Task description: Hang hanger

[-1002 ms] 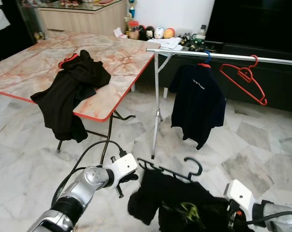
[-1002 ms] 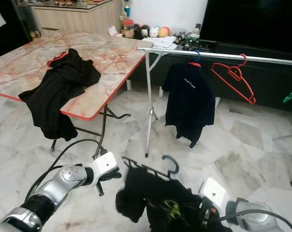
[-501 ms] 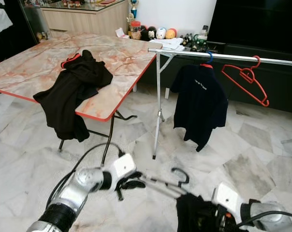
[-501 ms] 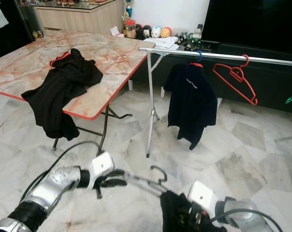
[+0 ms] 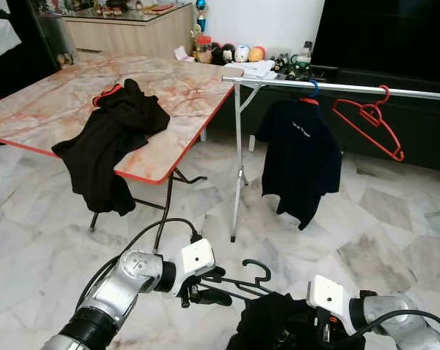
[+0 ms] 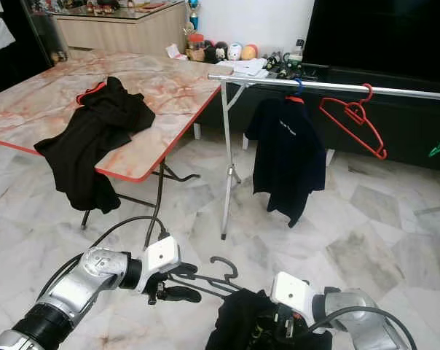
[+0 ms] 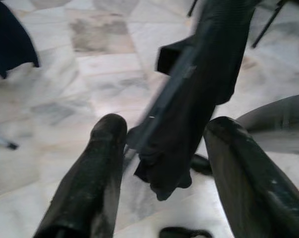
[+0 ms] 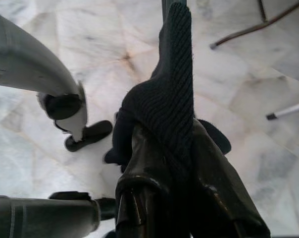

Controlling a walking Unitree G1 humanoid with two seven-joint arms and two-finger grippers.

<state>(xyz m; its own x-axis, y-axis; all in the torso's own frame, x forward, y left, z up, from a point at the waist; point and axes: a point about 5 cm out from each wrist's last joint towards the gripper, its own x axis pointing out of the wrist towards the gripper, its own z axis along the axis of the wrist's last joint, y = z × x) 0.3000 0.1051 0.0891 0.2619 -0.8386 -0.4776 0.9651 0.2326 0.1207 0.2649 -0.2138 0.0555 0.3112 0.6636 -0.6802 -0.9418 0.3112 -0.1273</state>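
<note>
Two claws low: left claw [image 5: 214, 286] parted around black hanger [image 5: 250, 279], right claw [image 8: 174, 163] clamped on garment [image 5: 267, 332].

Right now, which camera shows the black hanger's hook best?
The left eye view: the black hanger's hook curls clear against pale floor between both grippers. The right eye view shows it too, slightly smaller. The wrist views show mostly dark cloth, no readable hook.

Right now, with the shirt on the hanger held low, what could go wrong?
The black plastic hanger sits between the left pincer's open fingers, not clamped, so it could drop. The black shirt, bunched in the right pincer, may slide off before reaching the silver clothes rail.
</note>
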